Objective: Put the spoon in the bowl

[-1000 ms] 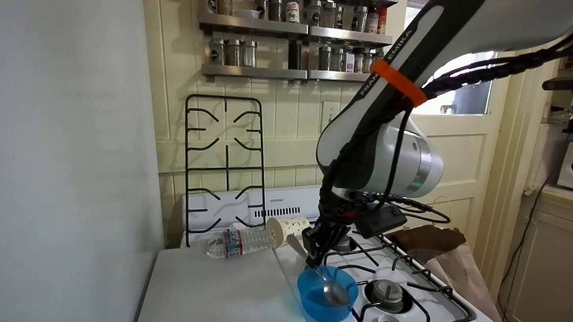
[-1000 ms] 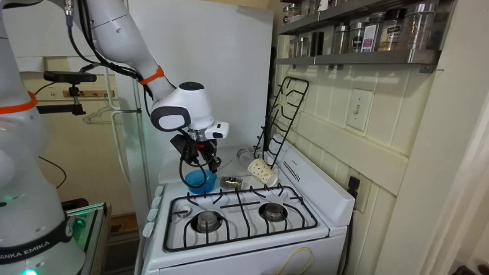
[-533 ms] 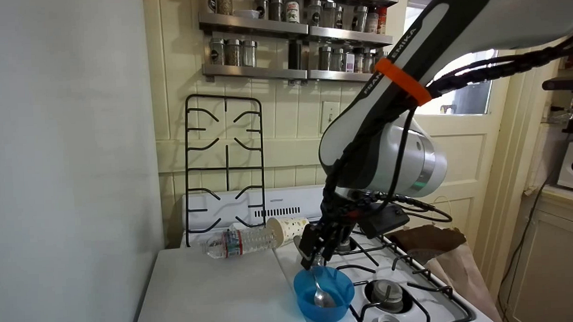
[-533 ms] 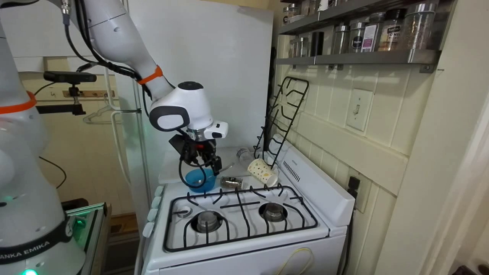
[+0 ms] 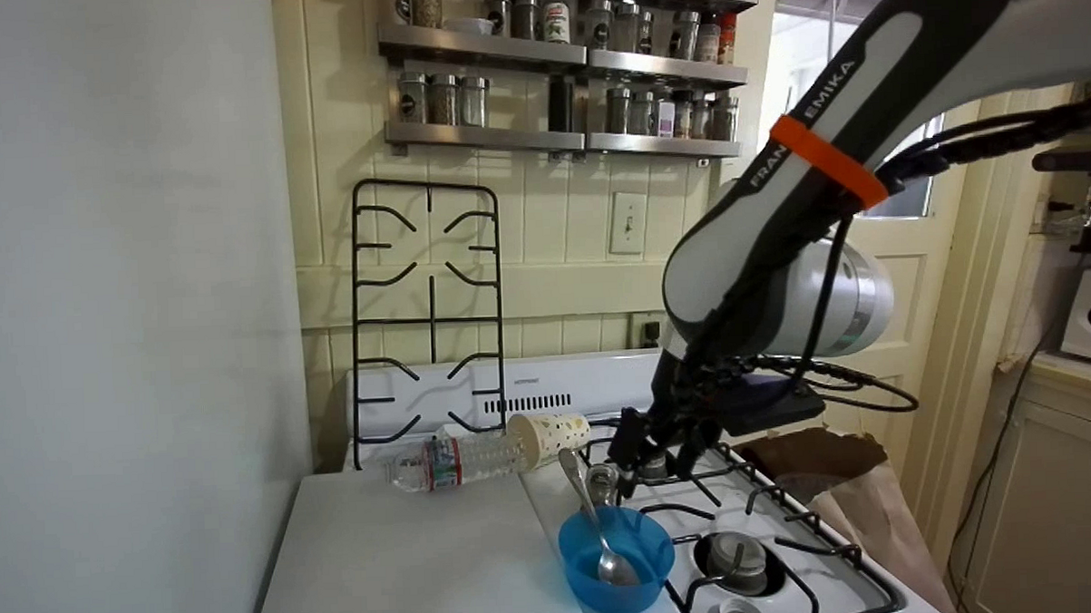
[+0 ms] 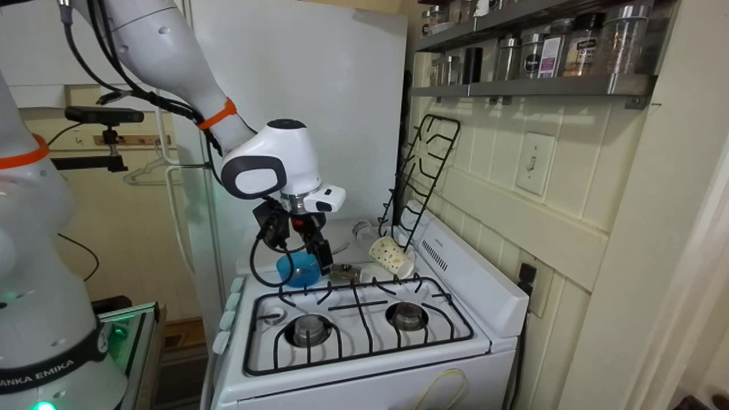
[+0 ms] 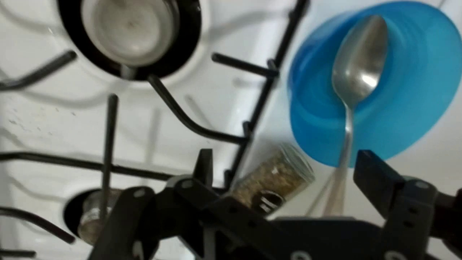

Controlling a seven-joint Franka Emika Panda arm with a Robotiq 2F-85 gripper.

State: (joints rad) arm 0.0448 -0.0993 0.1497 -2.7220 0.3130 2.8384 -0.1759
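Note:
The blue bowl (image 5: pixel 615 596) stands on the stove's white surface next to the grate, also visible as a blue bowl (image 6: pixel 297 274) partly behind a cable. A silver spoon (image 5: pixel 616 569) rests with its scoop inside the bowl; its handle leans over the rim and sticks out. In the wrist view the spoon (image 7: pixel 361 61) lies tilted in the bowl (image 7: pixel 415 115), the handle passing below between the spread fingers without contact visible. My gripper (image 7: pixel 287 164) is open and holds nothing. In an exterior view the gripper (image 5: pixel 656 482) hovers above and beside the bowl, apart from the handle.
A small glass jar (image 7: pixel 276 177) lies on its side close to the bowl. A patterned cup (image 5: pixel 557 435) and a plastic bottle (image 5: pixel 456 462) lie farther back. Black grate bars (image 6: pixel 357 304) cover the burners; a second grate (image 5: pixel 432 319) leans against the wall.
The gripper has opened and let go of the spoon, whose scoop has settled in the bowl. The arm has since moved away from the handle, toward the burners.

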